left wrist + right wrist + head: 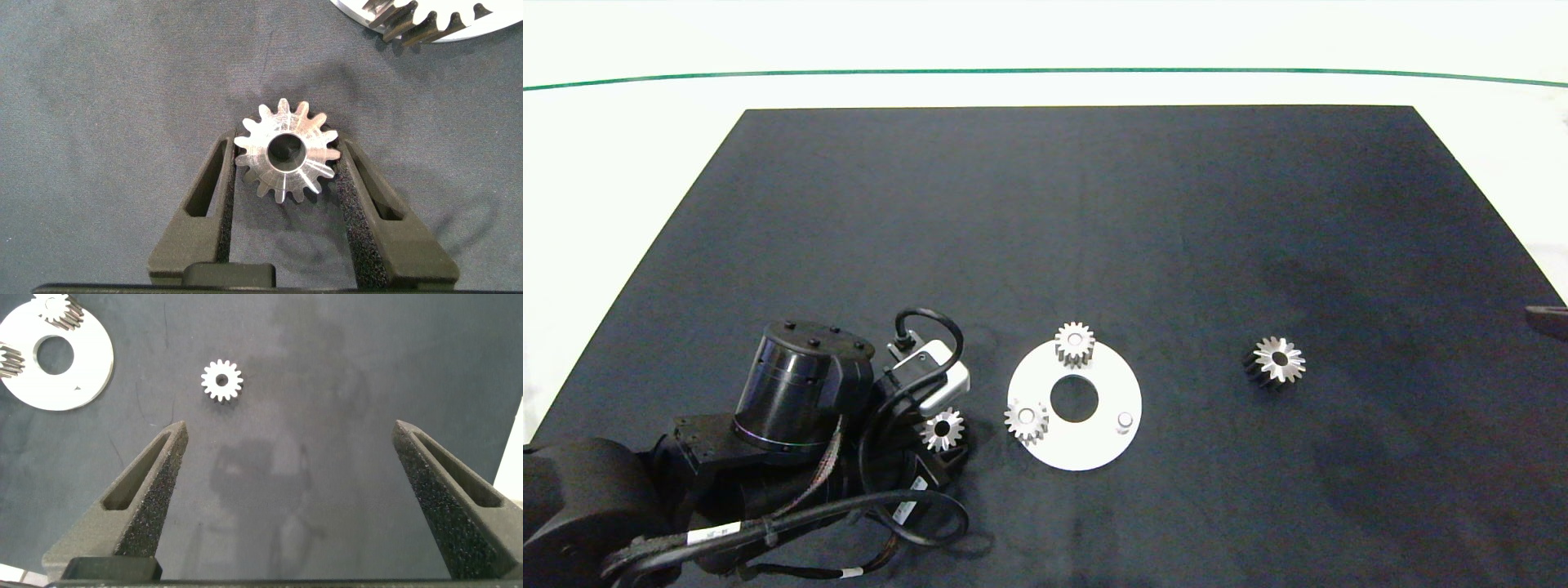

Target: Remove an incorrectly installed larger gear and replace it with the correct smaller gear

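Note:
My left gripper [284,147] is shut on a smaller gear [286,152], a silver spur gear with short blunt teeth, pressed between the two foam pads. In the head view this gear [943,429] and the left gripper [941,441] are just left of the white round plate [1094,449]. Two more small gears [1074,343] [1025,420] sit on the plate's pegs, and a third peg [1125,420] is bare. The larger gear [1278,359], star-toothed with a dark flank, lies on the mat to the right, also in the right wrist view [221,380]. My right gripper [290,482] hangs open over bare mat.
A black mat [1094,229] covers the table, with a white surface around it. The plate has a big centre hole [1074,398]. Only a tip of the right arm [1547,318] shows at the right edge. The left arm's body and cables [792,457] fill the front left corner.

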Tool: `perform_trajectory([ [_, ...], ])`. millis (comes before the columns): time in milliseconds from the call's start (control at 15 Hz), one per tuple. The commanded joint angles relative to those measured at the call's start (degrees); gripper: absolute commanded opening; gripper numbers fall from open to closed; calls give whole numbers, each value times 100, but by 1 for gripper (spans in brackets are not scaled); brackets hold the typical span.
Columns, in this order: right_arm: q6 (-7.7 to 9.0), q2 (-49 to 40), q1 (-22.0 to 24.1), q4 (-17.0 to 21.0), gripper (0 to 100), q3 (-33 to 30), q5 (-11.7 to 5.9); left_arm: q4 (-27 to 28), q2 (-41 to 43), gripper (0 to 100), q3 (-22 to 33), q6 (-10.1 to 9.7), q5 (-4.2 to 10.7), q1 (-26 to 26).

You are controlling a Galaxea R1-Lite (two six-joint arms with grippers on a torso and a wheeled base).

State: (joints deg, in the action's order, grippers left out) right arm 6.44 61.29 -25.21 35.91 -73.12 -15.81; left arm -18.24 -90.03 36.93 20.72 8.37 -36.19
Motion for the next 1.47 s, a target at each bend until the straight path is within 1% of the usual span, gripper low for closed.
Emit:
perform_trajectory([
  [67,7,-3,-1,21,100,8,-10,-4,29,25,8,11,6,7],
  [267,-2,5,-1,21,100,8,25,4,240,25,43,11,6,-10],
  [333,-2,-3,-1,21,100,8,25,92,310,25,78,19,6,-10],
  [600,-2,-12,-1,21,100,8,25,945,917,25,324,-7,6,-19],
  [733,-2,-47,-1,21,100,8,105,1367,1295,25,386,-7,6,-98],
  [867,-28,-65,-1,21,100,17,140,1613,1567,25,386,-16,6,-160],
  [1000,-151,-91,-1,21,100,17,192,1674,1761,25,421,-25,6,-177],
  [1200,-266,-179,7,12,100,17,192,1674,1840,25,500,-25,15,-441],
  [1333,-283,-276,7,21,100,8,184,1674,1787,25,684,-16,15,-758],
  [1467,-292,-399,166,21,100,8,184,1674,1620,25,851,-25,15,-1048],
])
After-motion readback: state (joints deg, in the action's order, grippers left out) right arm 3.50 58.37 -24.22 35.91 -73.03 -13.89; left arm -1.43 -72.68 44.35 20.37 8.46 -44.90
